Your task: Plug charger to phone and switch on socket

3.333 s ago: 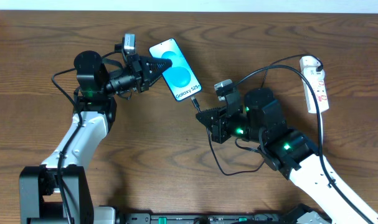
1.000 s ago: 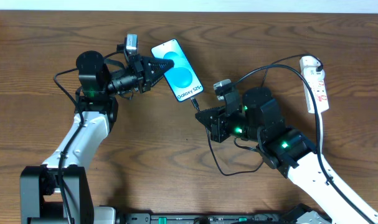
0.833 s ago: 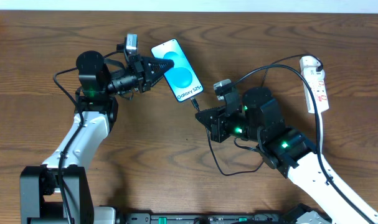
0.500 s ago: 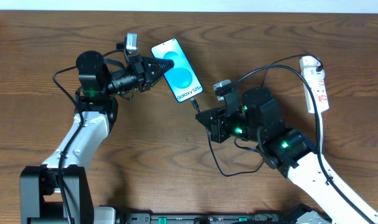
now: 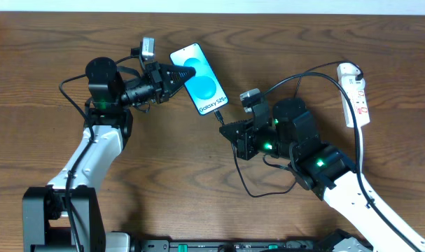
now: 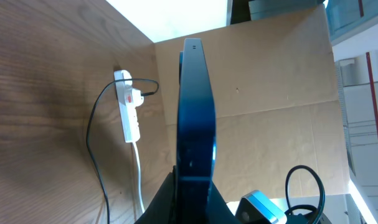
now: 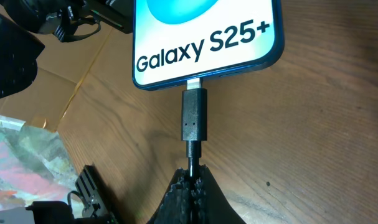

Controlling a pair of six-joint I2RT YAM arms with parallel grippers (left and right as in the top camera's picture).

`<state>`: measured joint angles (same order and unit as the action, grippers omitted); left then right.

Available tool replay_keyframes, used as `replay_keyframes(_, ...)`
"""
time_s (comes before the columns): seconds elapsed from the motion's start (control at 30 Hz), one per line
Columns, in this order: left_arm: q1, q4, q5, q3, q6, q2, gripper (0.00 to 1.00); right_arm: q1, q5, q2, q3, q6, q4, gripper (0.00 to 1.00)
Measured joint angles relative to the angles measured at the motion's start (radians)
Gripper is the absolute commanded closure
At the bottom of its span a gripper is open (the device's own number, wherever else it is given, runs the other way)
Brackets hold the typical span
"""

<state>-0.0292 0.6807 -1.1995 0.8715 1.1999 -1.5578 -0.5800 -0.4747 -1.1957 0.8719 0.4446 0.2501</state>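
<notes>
The phone (image 5: 201,82), with its blue-and-white "Galaxy S25+" screen, is held tilted above the table. My left gripper (image 5: 176,75) is shut on its left edge; the left wrist view shows the phone (image 6: 195,118) edge-on between the jaws. The charger's black connector tip (image 7: 194,116) meets the phone's (image 7: 207,43) bottom port, with a sliver of its metal plug showing. My right gripper (image 7: 193,175) is shut on the charger cable just behind the tip; overhead it (image 5: 227,127) sits right below the phone. The white socket strip (image 5: 355,93) lies at the far right, also in the left wrist view (image 6: 129,107).
The black charger cable (image 5: 317,75) loops from the socket under my right arm and trails in a loop on the table (image 5: 258,189). Brown cardboard (image 6: 269,124) stands beyond the table in the left wrist view.
The phone and left gripper shifted slightly up-right since 3.3 s ago. Over the last second nothing visibly moves.
</notes>
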Motion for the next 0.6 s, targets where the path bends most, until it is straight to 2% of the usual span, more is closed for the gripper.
replay_keyframes(0.53, -0.018, 0.004, 0.015, 0.000, 0.000, 0.000, 0.93, 0.000, 0.045, -0.014, -0.003, -0.005, -0.052, 0.99)
replay_keyframes(0.6, -0.023, 0.004, 0.015, 0.000, -0.004, 0.000, 0.93, 0.000, 0.045, -0.028, -0.003, -0.005, -0.053, 0.95)
